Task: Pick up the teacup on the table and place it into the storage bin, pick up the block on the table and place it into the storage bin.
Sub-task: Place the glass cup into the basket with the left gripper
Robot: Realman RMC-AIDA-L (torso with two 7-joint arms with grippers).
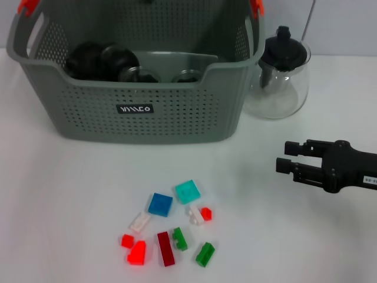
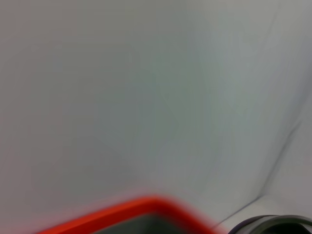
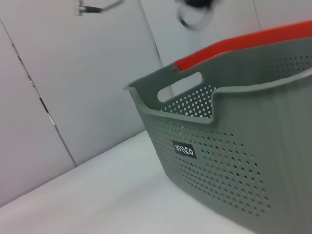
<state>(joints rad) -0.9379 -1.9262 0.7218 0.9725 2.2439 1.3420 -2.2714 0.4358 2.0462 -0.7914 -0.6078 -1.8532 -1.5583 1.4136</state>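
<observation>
Right gripper (image 1: 281, 155) empty, jaws partly open, right of the blocks (image 1: 171, 227) on the counter (image 1: 70, 200); bin (image 1: 141, 112) behind. Risk: tight cluster, may nudge neighbours. Left gripper unseen.

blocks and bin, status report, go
Right gripper open, empty, hovering right of the blocks. Left gripper out of view. Blocks loose on table before the bin; dark cups already inside. Path clear; teapot right of bin.
</observation>
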